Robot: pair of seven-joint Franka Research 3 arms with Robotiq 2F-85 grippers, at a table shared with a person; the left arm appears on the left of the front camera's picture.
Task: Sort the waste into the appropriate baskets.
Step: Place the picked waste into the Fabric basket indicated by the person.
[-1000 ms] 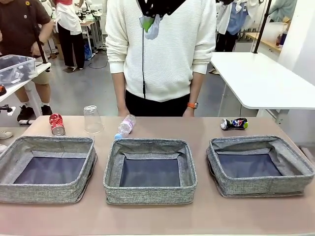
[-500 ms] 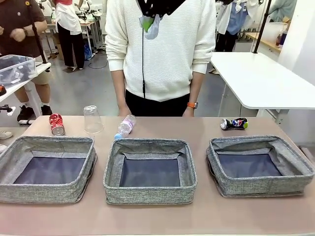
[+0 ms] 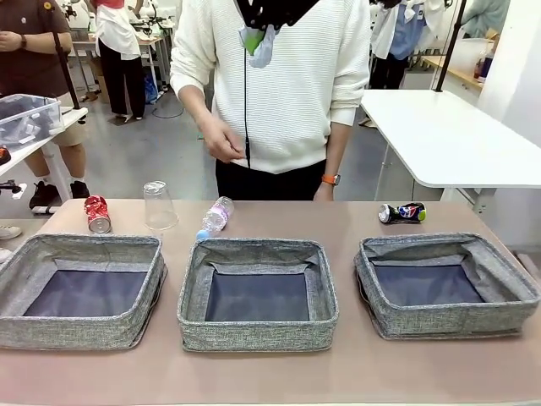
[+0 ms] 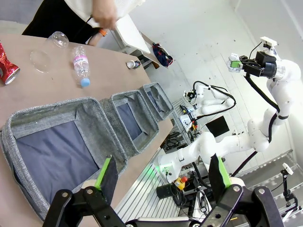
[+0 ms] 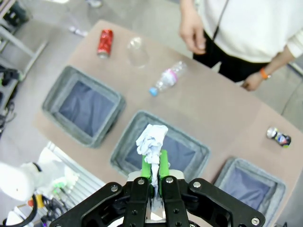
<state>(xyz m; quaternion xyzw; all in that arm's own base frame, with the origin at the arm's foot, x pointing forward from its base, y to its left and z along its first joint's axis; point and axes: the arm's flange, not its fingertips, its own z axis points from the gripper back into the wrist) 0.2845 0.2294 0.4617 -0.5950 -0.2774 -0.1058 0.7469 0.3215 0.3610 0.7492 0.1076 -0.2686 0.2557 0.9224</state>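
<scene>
Base of paper ball (image 5: 151,138) hidden between fingers (image 5: 146,166)

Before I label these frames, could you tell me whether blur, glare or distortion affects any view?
Front view: even light, sharp, only the person's raised hand slightly soft. Left wrist view: tilted, wide-angle stretch along the baskets, far wall washed out. Right wrist view: paper ball sharp, no glare.

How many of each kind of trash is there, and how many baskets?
Cans: 2 (red can, dark-blue can)
Plastic bottle: 1
Plastic cup: 1
Paper ball: 1, held by the right gripper
Baskets: 3 (left basket, middle basket, right basket)
Total: 5 pieces of trash, 3 baskets
</scene>
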